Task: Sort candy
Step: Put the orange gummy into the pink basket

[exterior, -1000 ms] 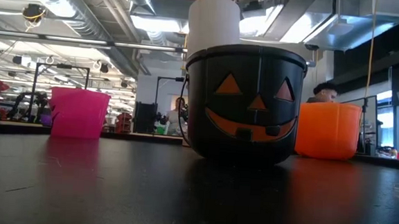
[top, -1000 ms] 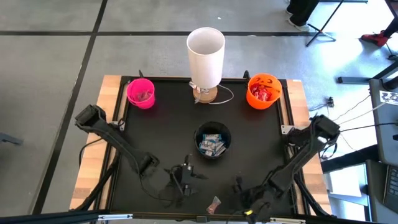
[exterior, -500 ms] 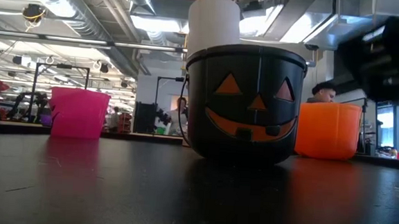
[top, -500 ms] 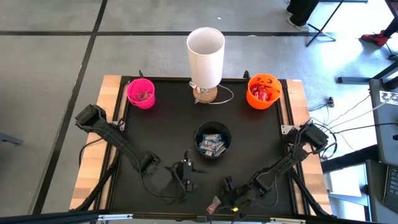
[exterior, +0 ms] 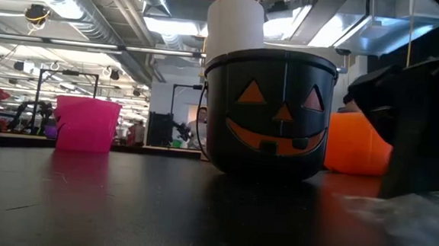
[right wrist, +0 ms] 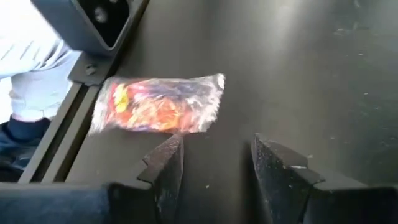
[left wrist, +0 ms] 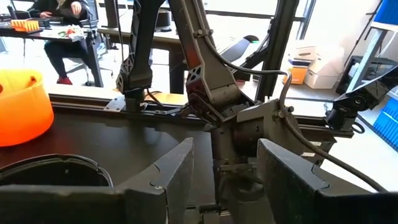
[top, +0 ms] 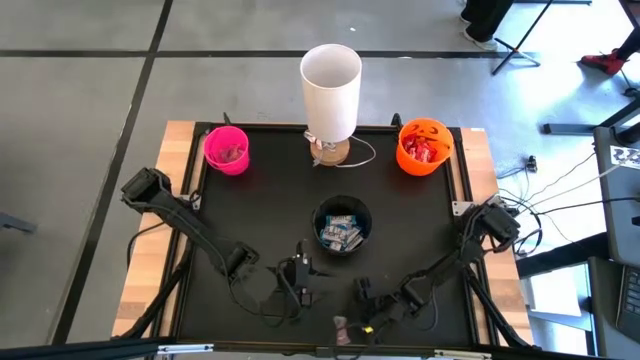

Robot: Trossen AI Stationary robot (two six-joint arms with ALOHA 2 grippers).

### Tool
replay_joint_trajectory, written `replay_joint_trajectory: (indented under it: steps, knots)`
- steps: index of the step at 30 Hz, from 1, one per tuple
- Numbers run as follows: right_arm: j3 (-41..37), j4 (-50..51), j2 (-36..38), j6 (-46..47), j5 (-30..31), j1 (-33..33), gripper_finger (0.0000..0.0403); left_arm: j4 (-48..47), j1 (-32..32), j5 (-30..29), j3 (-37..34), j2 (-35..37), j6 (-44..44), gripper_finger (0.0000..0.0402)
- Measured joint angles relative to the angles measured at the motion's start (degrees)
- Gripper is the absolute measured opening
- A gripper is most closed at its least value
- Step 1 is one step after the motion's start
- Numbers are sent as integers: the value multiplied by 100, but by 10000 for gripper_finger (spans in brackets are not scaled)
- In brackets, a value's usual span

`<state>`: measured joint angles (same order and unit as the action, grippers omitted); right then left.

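- Nearest the front edge of the black table [top: 260,190], one loose candy packet [right wrist: 158,104] lies flat on the mat: a clear wrapper with red, orange and yellow print. In the high view it is a small pale patch [top: 342,324] close to the table's front rail.
- The right gripper [right wrist: 214,165] is low over the mat just beside that packet. Its two dark fingers [right wrist: 163,167] stand apart with bare mat between them; the packet lies just beyond the fingertips, not between them and not gripped.
- In the high view the right gripper [top: 364,300] sits at front centre, its arm reaching in from the table's right side.
- The left gripper [top: 300,282] is just left of it, near the front of the black bucket. Its fingers [left wrist: 166,177] are parted and hold nothing; the right arm's joints fill the gap ahead of them in the left wrist view.
- At mid-table stands the black pumpkin bucket [top: 343,226], a jack-o'-lantern face on its side [exterior: 270,115], with blue-and-white silvery mini bars [top: 340,232] inside.
- Along the far edge: a pink cup [top: 227,149] at the left with a little greyish candy in it, a tall white cylinder [top: 331,90] on a wooden base in the middle, and an orange pumpkin bucket [top: 424,145] at the right holding red packets [top: 424,150].
- Beyond the table, a seated person [left wrist: 62,25] shows at a desk.
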<state>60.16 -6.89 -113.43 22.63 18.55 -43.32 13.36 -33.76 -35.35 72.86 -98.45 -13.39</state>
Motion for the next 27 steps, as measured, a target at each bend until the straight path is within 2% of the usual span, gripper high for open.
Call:
replay_joint_trajectory:
  steps: [5,10,12,21,27]
  knots:
    - [1,-31,0,31,-90,69,188,-6,0,2,0,0,-5,168]
    - [2,-109,0,457,-1068,151,188,-52,-2,4,0,0,-15,168]
    - [4,-210,2,684,-1278,163,188,-61,-2,4,0,0,-18,168]
    - [6,-566,-24,1080,-1074,337,188,-96,-2,6,0,2,-150,168]
    - [9,-857,-273,1447,-1232,556,188,-100,-2,7,0,2,-160,168]
